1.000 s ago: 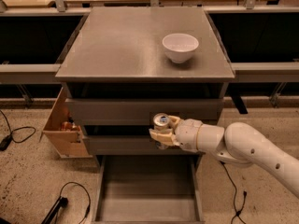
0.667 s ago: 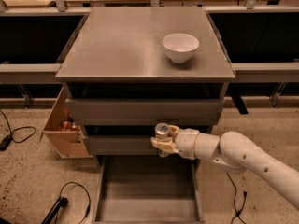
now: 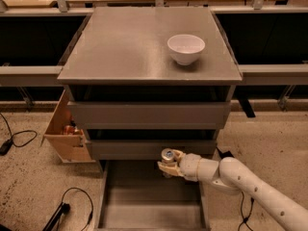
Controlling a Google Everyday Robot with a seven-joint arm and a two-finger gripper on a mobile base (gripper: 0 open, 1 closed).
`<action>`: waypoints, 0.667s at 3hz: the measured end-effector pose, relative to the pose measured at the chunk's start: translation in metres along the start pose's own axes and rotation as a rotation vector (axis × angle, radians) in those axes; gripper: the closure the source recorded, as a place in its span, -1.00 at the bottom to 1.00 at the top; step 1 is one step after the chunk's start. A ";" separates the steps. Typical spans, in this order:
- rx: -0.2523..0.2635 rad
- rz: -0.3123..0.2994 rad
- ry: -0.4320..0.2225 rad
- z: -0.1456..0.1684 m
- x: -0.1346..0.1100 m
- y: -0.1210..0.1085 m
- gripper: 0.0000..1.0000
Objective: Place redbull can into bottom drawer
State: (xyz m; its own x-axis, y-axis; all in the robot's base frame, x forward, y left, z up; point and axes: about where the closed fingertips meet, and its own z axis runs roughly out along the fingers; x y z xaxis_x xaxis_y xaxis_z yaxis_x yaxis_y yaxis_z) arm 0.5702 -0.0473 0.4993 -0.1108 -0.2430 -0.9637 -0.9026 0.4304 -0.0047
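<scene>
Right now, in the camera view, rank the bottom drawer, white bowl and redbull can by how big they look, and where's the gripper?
1. bottom drawer, largest.
2. white bowl.
3. redbull can, smallest, partly hidden by the gripper, which holds it above the drawer's rear.

gripper [image 3: 167, 165] above bottom drawer's [image 3: 144, 203] back end, clasping can [image 3: 167, 154]: can body mostly hidden | drawer front: cut off at lower edge | arm [image 3: 255, 186]: runs off lower-right corner | wooden box [image 3: 65, 146]: contents too small to tell
</scene>
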 end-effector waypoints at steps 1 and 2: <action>-0.001 0.003 -0.001 0.001 0.003 0.001 1.00; -0.015 0.033 0.011 0.017 0.024 -0.001 1.00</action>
State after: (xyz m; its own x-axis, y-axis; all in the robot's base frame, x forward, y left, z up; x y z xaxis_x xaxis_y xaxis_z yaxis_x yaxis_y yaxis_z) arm 0.5757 -0.0390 0.4719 -0.1454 -0.2385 -0.9602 -0.9044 0.4256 0.0313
